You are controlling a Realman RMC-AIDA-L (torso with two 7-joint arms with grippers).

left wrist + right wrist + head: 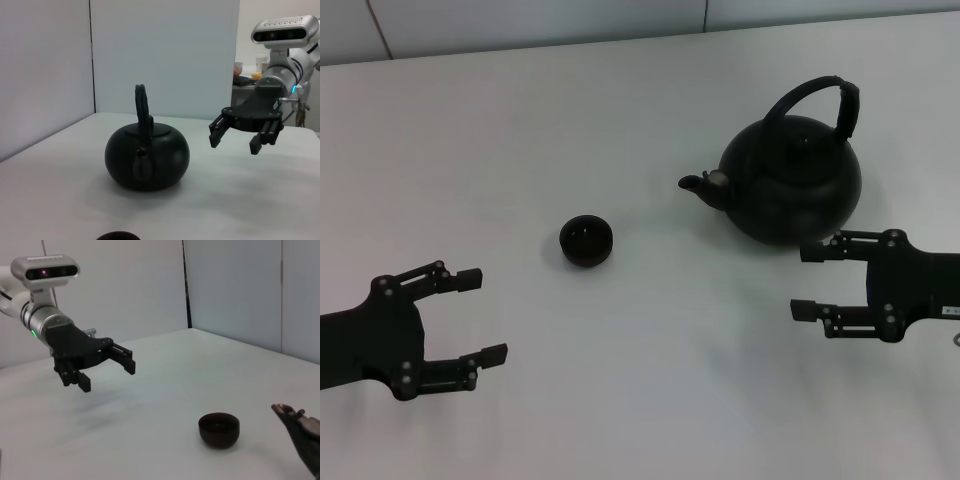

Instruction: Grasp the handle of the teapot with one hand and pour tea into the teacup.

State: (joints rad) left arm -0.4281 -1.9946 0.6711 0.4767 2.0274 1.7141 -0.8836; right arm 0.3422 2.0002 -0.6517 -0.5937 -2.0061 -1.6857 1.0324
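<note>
The right gripper [808, 281] hovers with its fingers spread, empty, just in front of the teapot [790, 180], whose arched handle [815, 103] rises beyond it. The teacup [586, 241] sits well off to its left, past the spout. The left gripper [482, 314], also spread and empty, hovers near the teacup on the white table [650, 380].

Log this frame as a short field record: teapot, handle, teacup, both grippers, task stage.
teapot: upright on the white table, spout toward the teacup
handle: arched over the lid, not gripped
teacup: upright, apart from the spout, on the robot's left of the teapot
left gripper: open, hovering near the teacup, holding nothing
right gripper: open, just in front of the teapot, holding nothing
stage: grasp not yet made
</note>
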